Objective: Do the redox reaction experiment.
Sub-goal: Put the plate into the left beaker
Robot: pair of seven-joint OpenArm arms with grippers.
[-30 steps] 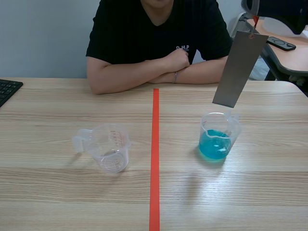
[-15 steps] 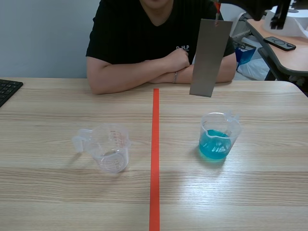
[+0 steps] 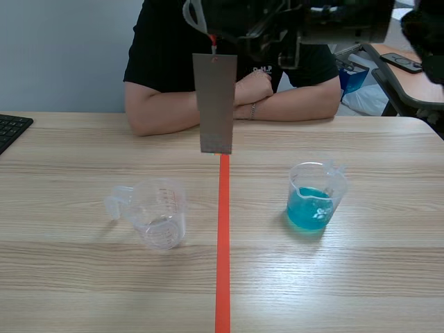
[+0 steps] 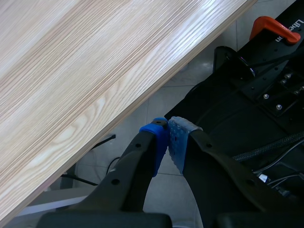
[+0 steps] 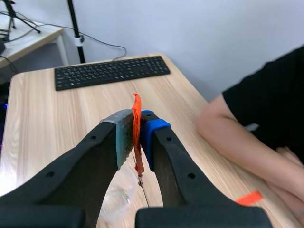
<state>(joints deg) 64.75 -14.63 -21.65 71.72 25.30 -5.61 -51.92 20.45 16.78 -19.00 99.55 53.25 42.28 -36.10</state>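
A grey metal plate [image 3: 215, 104] hangs upright from a short orange-red strip [image 5: 137, 128], high over the far end of the centre tape line. My right gripper [image 5: 136, 124] is shut on that strip; in the scene view the right gripper [image 3: 209, 29] reaches across from the right at the top. The plate shows only as a thin edge [image 5: 143, 195] under the fingers. An empty clear beaker [image 3: 158, 212] lies below and left of the plate. On the right stands a beaker of blue liquid [image 3: 316, 196]. My left gripper [image 4: 169, 132] is shut on nothing, beyond the table's edge.
A person sits across the table with folded arms [image 3: 229, 97] just behind the hanging plate. A black keyboard [image 3: 10, 130] lies at the far left edge. An orange-red tape line [image 3: 223, 236] runs down the table's middle. A side desk with a remote [image 3: 406, 63] stands at the right.
My right arm has swung left with the plate, from above the blue beaker to over the centre line. Both beakers stayed put.
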